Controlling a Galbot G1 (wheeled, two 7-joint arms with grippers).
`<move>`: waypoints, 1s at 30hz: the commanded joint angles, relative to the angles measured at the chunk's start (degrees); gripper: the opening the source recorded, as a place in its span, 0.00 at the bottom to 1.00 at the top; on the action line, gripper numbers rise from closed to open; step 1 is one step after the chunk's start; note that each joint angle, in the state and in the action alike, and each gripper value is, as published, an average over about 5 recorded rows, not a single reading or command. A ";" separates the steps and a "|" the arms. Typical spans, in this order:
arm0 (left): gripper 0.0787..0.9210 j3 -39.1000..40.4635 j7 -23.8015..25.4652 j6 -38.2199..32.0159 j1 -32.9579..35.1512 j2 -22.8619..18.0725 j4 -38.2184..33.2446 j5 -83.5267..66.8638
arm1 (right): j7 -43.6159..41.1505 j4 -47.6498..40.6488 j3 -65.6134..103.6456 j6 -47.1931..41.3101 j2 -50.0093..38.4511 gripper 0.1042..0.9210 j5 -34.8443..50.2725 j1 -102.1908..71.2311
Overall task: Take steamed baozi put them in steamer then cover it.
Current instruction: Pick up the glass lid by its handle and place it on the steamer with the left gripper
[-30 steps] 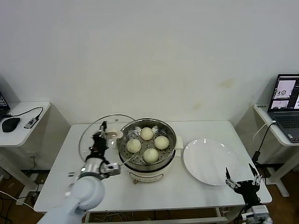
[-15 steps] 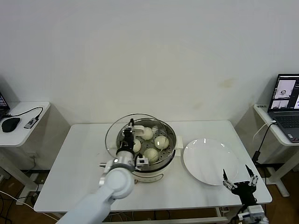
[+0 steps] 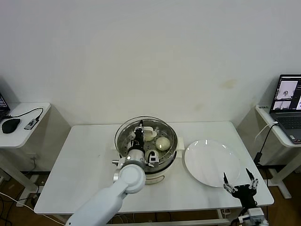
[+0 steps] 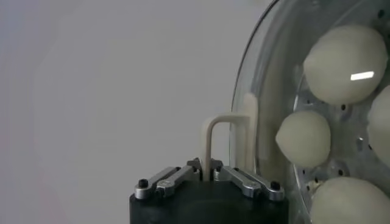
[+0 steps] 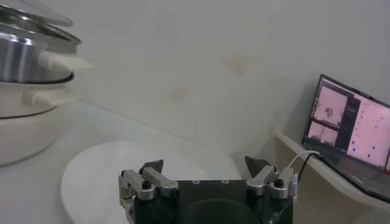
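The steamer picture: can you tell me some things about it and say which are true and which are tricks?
1. The left end effector grips the cover by its handle. True.
2. The baozi sit on the white plate. False: they are in the steamer; the plate is bare.
3. The right end effector holds a bun. False: it is open, holding nothing, near the table's front right edge.
4. The plate is to the right of the steamer. True.
5. The cover is solid metal. False: it is clear, and buns show through it.
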 commanded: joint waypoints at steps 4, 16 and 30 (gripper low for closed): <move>0.08 1.22 0.13 0.08 -0.90 -2.36 4.08 1.07 | 0.03 -0.10 -0.21 0.12 0.08 0.88 -0.24 -0.13; 0.08 0.81 -0.12 -0.12 -0.11 -2.33 3.97 0.93 | -0.04 -0.06 -0.22 0.28 -0.02 0.88 -0.30 -0.46; 0.08 0.64 0.42 -0.08 -0.91 -1.29 0.90 -0.84 | -0.08 0.06 -0.78 0.24 0.31 0.88 -1.01 -0.58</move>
